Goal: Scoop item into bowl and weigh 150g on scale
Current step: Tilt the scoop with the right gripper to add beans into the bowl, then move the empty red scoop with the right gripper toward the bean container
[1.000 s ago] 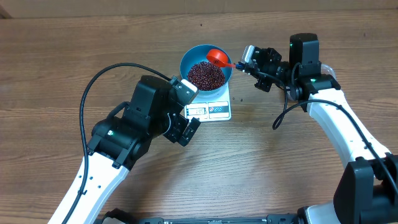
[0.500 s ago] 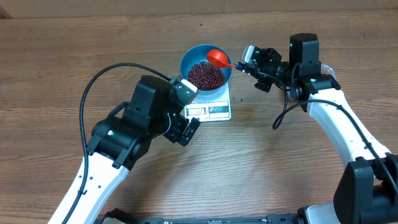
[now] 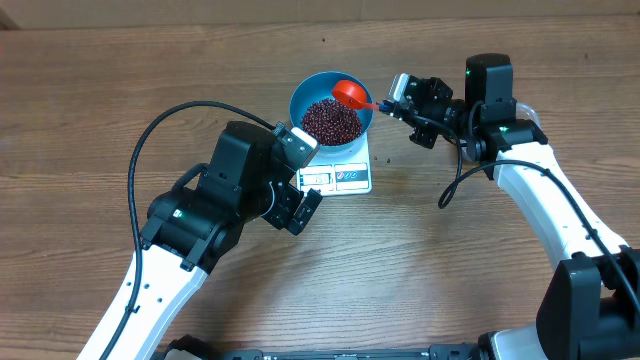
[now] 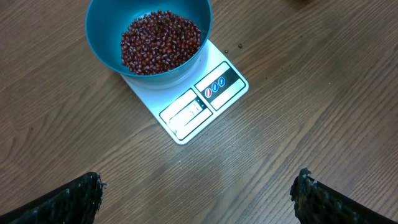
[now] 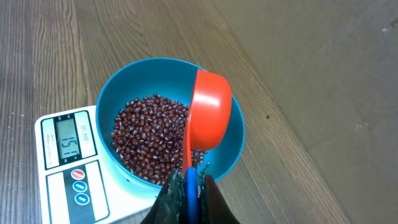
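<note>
1. The right gripper (image 5: 189,186) is clamped shut on the thin handle of a red-orange plastic scoop (image 5: 208,109). Its dark fingers pinch the handle from both sides, with a strip of blue showing between them.
2. The scoop's rounded head sits tilted over the side of the bowl nearest that gripper, above the inner wall and the edge of the beans. The overhead view shows the same (image 3: 349,92).
3. The round, deep bright blue bowl (image 5: 124,87) stands on the flat white rectangular kitchen scale (image 5: 68,168) and covers most of its platform.
4. The item, a loose heap of small dark red-brown beans (image 5: 149,134), lies in the bottom of the bowl.
5. The scale's display and button panel stick out from under the bowl on the side towards the left arm. Digits are lit, but they are too small to read with certainty.
6. The left gripper (image 4: 199,190) is spread wide and holds nothing. It hovers above the wooden table (image 4: 323,112) just beside the scale's panel edge, with both black fingertips at the lower corners of its wrist view.
7. A few stray dark specks (image 4: 239,45) lie on the wood near the scale.
</note>
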Action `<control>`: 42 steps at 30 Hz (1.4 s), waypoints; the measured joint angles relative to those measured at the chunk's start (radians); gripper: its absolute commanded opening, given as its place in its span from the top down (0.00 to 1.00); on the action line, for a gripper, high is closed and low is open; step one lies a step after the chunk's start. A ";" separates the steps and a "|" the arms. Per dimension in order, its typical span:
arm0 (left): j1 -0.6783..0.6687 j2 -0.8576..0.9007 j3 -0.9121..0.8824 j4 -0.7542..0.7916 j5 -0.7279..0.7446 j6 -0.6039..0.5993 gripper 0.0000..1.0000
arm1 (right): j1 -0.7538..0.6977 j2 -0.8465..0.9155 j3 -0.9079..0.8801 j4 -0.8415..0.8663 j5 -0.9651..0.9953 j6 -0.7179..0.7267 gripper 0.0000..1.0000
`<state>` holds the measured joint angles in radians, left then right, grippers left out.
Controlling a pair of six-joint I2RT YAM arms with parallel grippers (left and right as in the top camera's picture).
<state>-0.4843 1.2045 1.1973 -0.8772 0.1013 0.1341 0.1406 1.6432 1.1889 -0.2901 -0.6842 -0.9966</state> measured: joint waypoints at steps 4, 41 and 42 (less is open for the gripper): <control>0.000 0.000 0.000 0.000 0.000 0.000 0.00 | 0.000 0.000 0.000 -0.002 0.000 0.001 0.96; 0.000 0.000 0.000 0.000 0.000 0.000 0.00 | -0.244 0.000 0.000 0.080 -0.288 1.175 0.96; 0.000 0.000 0.000 0.000 0.000 0.000 0.00 | -0.263 0.000 0.000 0.077 -0.292 1.177 0.96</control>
<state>-0.4843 1.2045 1.1973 -0.8772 0.1009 0.1341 -0.1226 1.6432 1.1889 -0.2127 -0.9764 0.1802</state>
